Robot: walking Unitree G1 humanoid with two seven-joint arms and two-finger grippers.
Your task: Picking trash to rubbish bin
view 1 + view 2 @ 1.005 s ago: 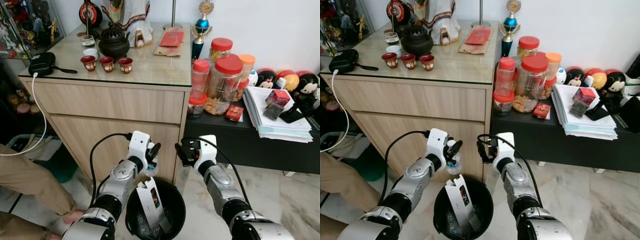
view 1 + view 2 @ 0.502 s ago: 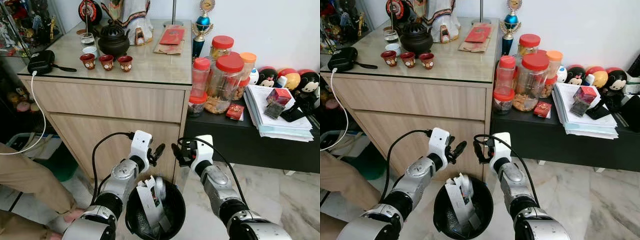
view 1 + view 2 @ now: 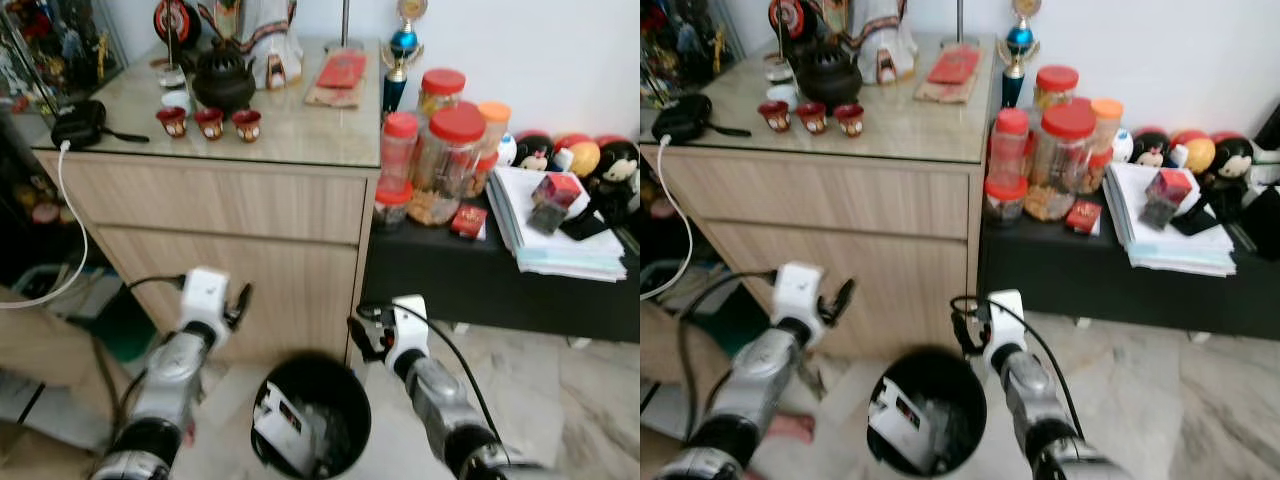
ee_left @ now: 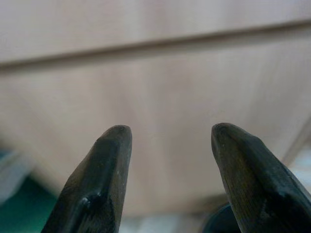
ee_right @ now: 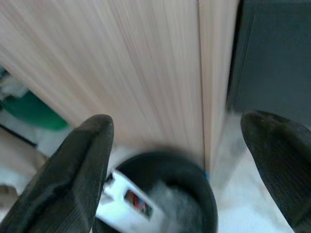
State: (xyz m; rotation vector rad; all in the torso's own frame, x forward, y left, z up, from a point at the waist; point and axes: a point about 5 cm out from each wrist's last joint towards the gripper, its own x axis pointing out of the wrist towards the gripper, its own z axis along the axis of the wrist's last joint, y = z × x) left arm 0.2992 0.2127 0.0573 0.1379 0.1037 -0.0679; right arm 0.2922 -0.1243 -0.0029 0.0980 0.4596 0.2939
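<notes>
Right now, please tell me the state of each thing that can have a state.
Black rubbish bin: upright, open, trash inside.
White carton: lying tilted in the bin.
Left gripper: open, empty, facing the wooden cabinet.
Right gripper: open, empty, above the bin.
Cabinet drawers: closed.
Red-lidded jars: lids on.

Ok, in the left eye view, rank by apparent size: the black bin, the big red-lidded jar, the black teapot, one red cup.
Largest to smallest:
1. black bin, though it sits farthest from the camera
2. big red-lidded jar
3. black teapot
4. red cup
</notes>
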